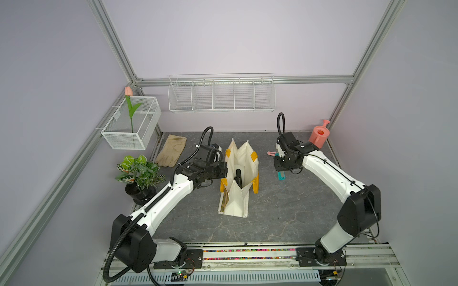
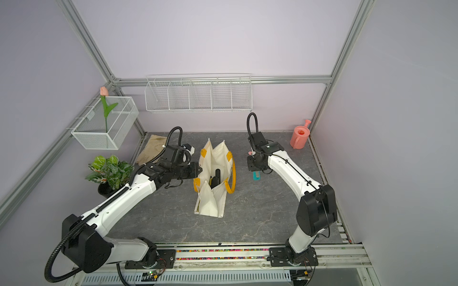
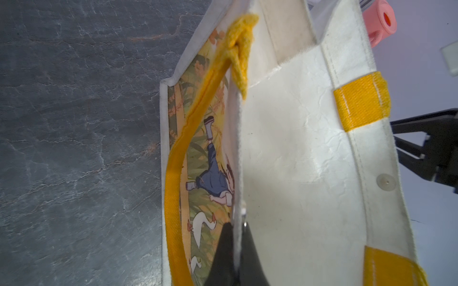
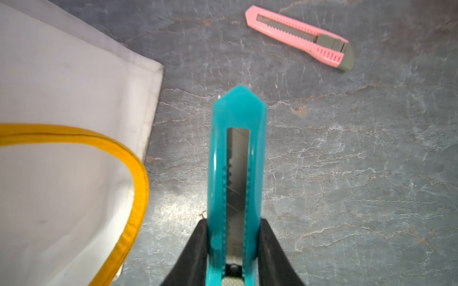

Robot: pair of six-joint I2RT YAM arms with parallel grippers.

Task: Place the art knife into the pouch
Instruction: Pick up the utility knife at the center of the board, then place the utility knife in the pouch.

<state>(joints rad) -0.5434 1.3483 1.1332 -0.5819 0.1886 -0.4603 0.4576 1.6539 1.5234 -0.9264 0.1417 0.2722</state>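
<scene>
Right fingers (image 4: 271,250) are gripping the teal knife (image 4: 236,158); left fingers (image 3: 223,250) are pinching the pouch (image 3: 297,148).
The right wrist view is showing what the top views are mostly hiding: those fingers, partly closed, are clamping the knife's sides, the pouch standing just beside them, a pink knife (image 4: 300,36) lying on the desk (image 4: 347,173) beyond its tip. The left wrist view is showing the left fingers fully closed on the pouch's rim.

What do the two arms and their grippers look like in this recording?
The left arm and right arm match: white shells, black joint housings, and a black ribbed hose looping above each wrist. The jaws are black, tapered wedges.
</scene>
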